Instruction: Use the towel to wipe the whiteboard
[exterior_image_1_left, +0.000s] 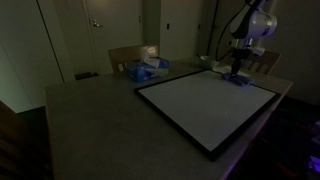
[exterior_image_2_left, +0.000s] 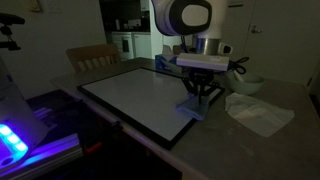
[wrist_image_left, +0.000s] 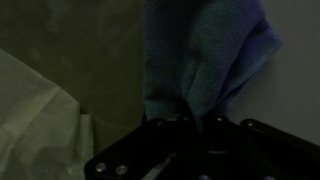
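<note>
A whiteboard with a black frame lies flat on the table; it also shows in an exterior view. My gripper is shut on a blue towel, whose lower end rests on the board's edge. In an exterior view the gripper and towel are at the board's far edge. In the wrist view the towel hangs from between the fingertips.
A crumpled white cloth lies on the table beside the board; it shows in the wrist view. A pale bowl sits behind it. Blue and white items and wooden chairs stand at the far edge.
</note>
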